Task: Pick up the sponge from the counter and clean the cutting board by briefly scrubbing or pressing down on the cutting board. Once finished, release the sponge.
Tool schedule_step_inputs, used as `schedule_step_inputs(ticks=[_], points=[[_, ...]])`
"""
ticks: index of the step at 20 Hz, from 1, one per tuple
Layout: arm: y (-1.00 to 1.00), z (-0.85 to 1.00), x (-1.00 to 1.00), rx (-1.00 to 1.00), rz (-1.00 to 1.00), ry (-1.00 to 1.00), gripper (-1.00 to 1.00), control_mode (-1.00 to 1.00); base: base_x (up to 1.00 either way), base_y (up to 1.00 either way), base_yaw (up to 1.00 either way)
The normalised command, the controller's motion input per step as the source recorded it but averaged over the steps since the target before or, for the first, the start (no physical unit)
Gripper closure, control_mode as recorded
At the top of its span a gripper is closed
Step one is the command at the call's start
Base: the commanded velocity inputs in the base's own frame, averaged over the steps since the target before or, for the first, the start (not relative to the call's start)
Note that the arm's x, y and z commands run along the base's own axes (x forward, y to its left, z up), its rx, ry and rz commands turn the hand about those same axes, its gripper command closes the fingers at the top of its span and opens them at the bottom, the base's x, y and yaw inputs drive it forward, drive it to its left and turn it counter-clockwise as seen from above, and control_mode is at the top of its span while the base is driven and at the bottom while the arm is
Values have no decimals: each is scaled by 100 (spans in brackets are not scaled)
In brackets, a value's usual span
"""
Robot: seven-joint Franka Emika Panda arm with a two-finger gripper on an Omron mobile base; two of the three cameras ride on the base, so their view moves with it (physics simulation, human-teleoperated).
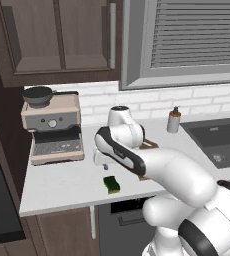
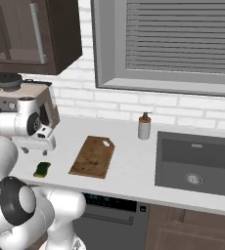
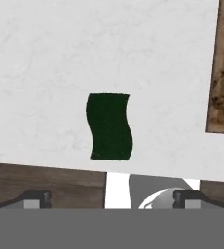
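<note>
Sponge (image 2: 42, 169) on counter (image 2: 129, 166), near front edge, apart from cutting board (image 2: 92, 156), to its left. Cutting board flat on counter, between sponge and sink (image 2: 197, 163). Soap bottle (image 2: 144, 126) behind board, beside sink's left rear corner. Coffee machine (image 1: 52, 129) at counter's left end, against wall, behind sponge.

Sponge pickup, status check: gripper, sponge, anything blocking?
Gripper open, empty, above the sponge. Sponge flat on the counter near the front edge, apart from the cutting board. Nothing in the way.
</note>
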Motion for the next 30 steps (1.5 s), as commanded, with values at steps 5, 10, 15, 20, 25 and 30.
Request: schedule_step_inputs(ticks=[5, 10, 15, 20, 25, 30], points=[[0, -34, 1, -7, 0, 2, -100, -100, 0, 0, 0], [0, -37, 10, -1, 0, 0, -100, -100, 0, 0, 0], [0, -23, 6, 0, 0, 0, -100, -100, 0, 0, 0], [3, -19, 3, 0, 0, 0, -100, -100, 0, 0, 0], [6, -23, 0, 0, 0, 0, -100, -100, 0, 0, 0], [1, -24, 0, 0, 0, 0, -100, -100, 0, 0, 0]])
